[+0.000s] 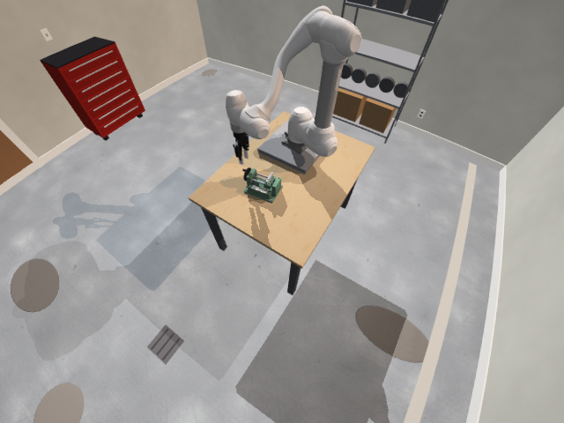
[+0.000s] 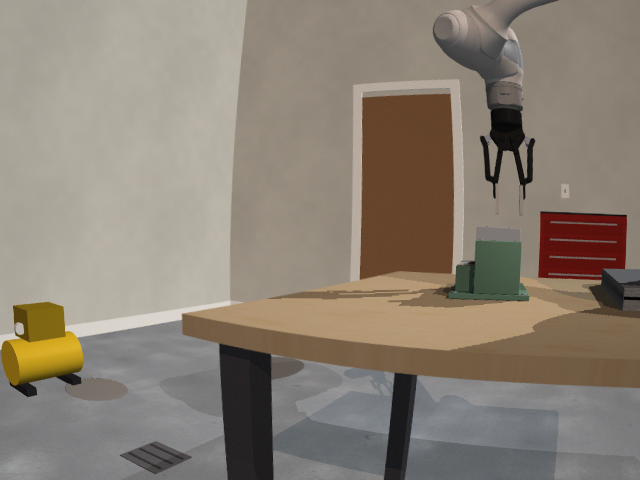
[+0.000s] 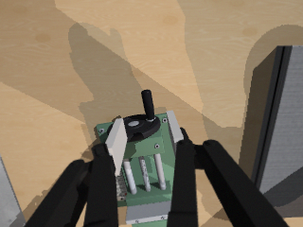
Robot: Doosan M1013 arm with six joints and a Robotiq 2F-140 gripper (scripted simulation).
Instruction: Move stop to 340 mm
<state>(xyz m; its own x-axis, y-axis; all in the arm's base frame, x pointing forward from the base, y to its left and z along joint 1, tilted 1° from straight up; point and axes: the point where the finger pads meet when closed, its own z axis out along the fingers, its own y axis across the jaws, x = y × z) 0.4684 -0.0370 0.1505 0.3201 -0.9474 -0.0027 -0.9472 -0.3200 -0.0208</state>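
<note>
The black handwheel (image 1: 247, 174) (image 3: 134, 128) sits on the green fixture's end.

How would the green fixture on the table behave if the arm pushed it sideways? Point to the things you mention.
The green fixture (image 1: 277, 185) (image 2: 497, 267) (image 3: 153, 145) would probably slide or resist rather than tip, since its flat base plate spreads wider than its body. It looks rigid, with blocky ends joined by rods, and likely feels heavy if those parts are metal.
</note>
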